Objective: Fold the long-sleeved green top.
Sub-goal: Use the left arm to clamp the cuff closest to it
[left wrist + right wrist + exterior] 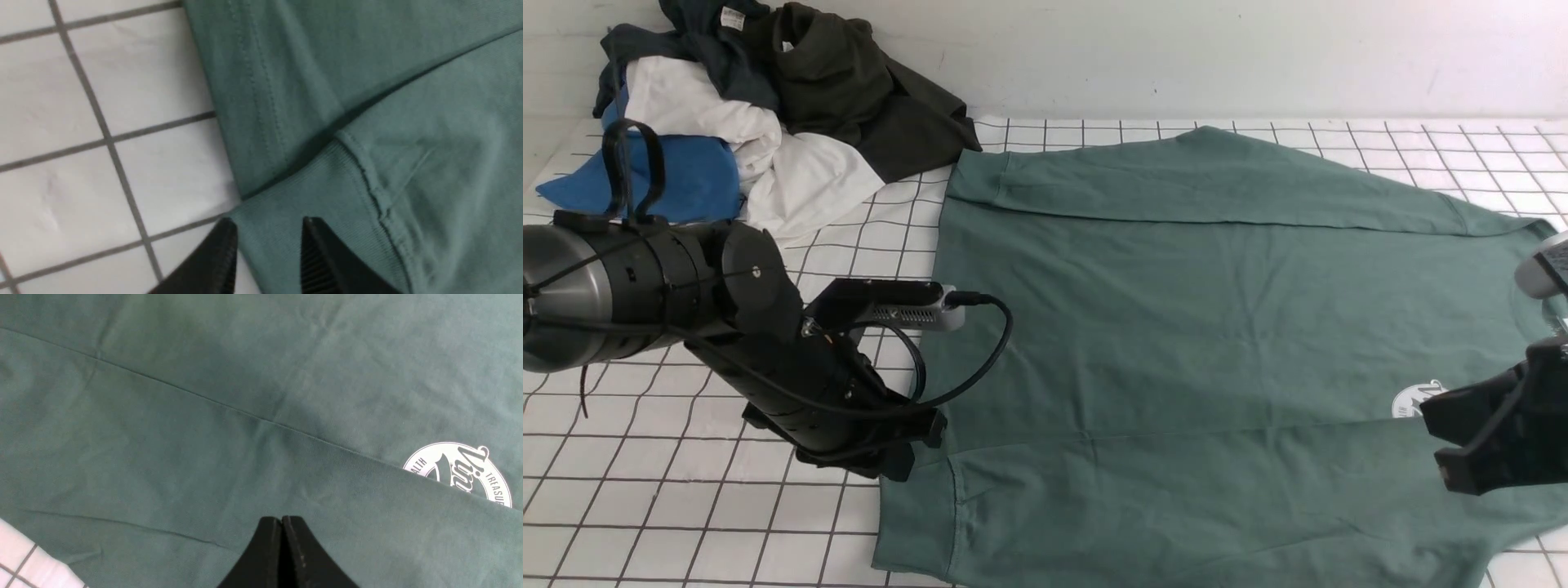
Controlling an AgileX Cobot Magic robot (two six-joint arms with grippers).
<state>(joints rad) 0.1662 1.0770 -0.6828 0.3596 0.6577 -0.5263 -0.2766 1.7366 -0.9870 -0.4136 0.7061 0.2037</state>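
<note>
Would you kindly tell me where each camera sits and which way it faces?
Front view: between the arms, looking forward over the gridded table, the green long-sleeved top and a clothes pile; the left arm and right gripper show.
Left wrist view: on the left wrist, looking down at the top's ribbed cuff; the left gripper, jaws parted, shows.
Right wrist view: on the right wrist, looking down at the top's body; shut fingertips show.
Shared: front and right wrist views both show the white logo.
</note>
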